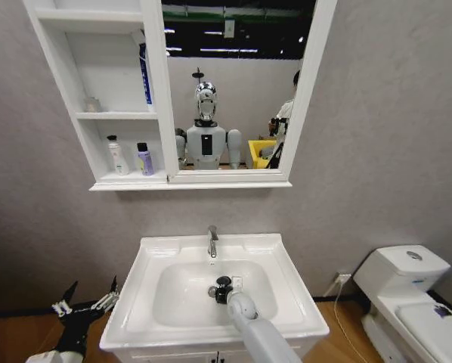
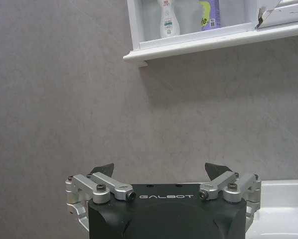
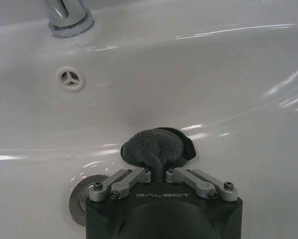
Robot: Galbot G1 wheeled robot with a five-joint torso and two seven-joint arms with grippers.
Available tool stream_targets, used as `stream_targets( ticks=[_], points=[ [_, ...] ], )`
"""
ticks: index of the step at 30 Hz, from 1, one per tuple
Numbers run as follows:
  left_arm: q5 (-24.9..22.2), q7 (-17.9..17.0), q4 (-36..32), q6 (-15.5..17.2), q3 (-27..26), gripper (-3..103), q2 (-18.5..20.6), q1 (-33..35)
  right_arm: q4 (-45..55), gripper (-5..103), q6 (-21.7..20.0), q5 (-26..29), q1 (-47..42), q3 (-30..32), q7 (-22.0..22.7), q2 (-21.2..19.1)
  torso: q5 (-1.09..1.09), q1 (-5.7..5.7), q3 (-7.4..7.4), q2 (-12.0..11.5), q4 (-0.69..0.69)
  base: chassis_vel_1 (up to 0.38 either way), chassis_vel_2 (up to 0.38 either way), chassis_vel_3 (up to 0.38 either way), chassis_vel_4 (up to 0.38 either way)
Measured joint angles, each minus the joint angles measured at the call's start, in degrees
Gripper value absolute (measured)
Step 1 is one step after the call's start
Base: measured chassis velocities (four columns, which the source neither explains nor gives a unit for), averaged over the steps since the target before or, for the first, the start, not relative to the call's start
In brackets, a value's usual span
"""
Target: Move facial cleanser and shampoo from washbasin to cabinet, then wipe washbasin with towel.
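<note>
Grey wall behind all fixtures. Cabinet mounted on it: white unit, three shelf compartments on the robot's left side, tall mirror panel to the right of them. The mirror reflects the robot.

Washbasin stands directly below the cabinet: white rectangular ceramic, chrome tap at the centre of the rear rim, round drain in the bowl floor, overflow opening on the rear bowl wall beneath the tap. White toilet to the robot's right of the basin, apart from it.

Right arm reaches over the front rim into the bowl. Right pincer is down near the bowl floor, fingers drawn close together and clamped on the towel. The towel is a small dark grey bunched cloth, pressed against the white bowl surface just beside the drain.

Left pincer hangs low outside the basin, off its left edge, facing the wall; fingers spread wide, nothing between them.

Lowest cabinet compartment holds two bottles standing upright side by side: a white bottle and a purple bottle with a dark cap, the purple one nearer the mirror. Middle compartment holds a blue tube upright against the mirror-side wall, and a small pale item that cannot be identified.
</note>
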Motion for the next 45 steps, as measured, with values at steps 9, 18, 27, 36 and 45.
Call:
stream_targets(
  ticks=[9,18,27,36,45],
  points=[
    [0.0,0.0,0.0,0.0,0.0,100,0.0,0.0,4.2,8,-0.5,-1.2,-2.5,1.7,0.6,-3.1,0.0,-0.01,0.0,0.0,0.01,0.0,0.0,0.0,0.0],
    [0.0,0.0,0.0,0.0,0.0,100,0.0,0.0,8.3,8,-1.5,-3.8,-4.1,3.9,1.8,-6.6,0.01,-0.02,-0.01,0.0,0.02,0.0,0.0,0.0,0.0],
    [0.0,0.0,0.0,0.0,0.0,100,0.0,0.0,13.6,8,-1.4,-6.3,-4.0,6.4,0.8,-10.8,0.01,-0.02,-0.01,0.0,0.01,0.0,0.0,0.0,0.0],
    [0.0,0.0,0.0,0.0,0.0,100,0.0,0.0,19.6,8,-0.7,-8.8,-4.5,11.0,-1.0,-17.2,-0.01,-0.02,-0.01,0.0,-0.01,0.0,0.0,0.0,0.0],
    [0.0,0.0,0.0,0.0,0.0,100,0.0,0.0,14.0,8,9.6,-14.2,-3.5,14.7,-11.5,-21.4,0.01,-0.02,-0.01,0.0,0.0,0.0,0.0,0.0,0.0]
  ],
)
